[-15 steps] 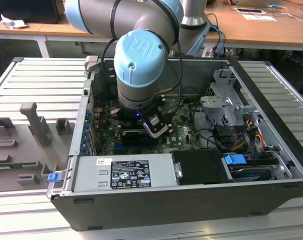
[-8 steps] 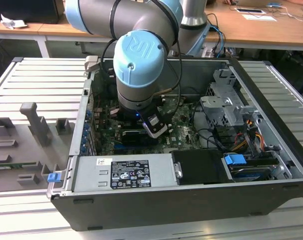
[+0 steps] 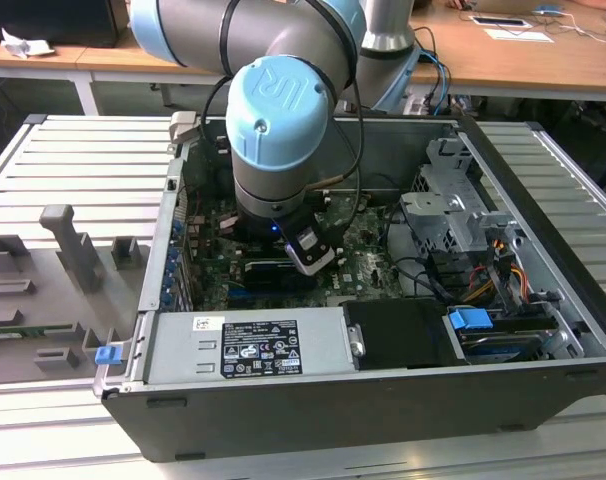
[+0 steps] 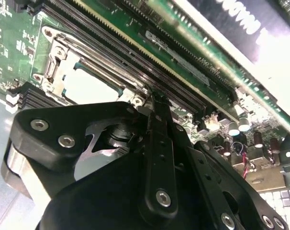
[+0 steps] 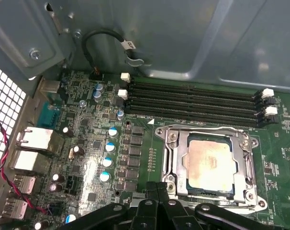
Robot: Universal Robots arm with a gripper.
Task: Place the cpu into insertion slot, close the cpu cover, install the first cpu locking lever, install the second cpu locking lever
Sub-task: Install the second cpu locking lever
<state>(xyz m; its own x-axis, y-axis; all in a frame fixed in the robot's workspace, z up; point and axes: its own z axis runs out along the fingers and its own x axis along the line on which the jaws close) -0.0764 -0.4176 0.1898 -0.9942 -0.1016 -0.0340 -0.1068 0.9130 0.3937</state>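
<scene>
Grey arm point(image 3: 213, 30), blue caps, black gripper point(image 5: 157, 191)

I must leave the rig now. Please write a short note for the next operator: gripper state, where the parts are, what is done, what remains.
Gripper: fingers together, holding nothing, at the socket's edge.
The cpu sits in the insertion slot; the cpu cover is down over it, also seen in the second wrist view.
Done: cpu placed, cover closed.
Left: I cannot tell whether either locking lever is latched; check both.

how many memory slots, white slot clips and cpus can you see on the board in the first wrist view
memory slots: 4
white slot clips: 4
cpu: 1
total: 9
</scene>
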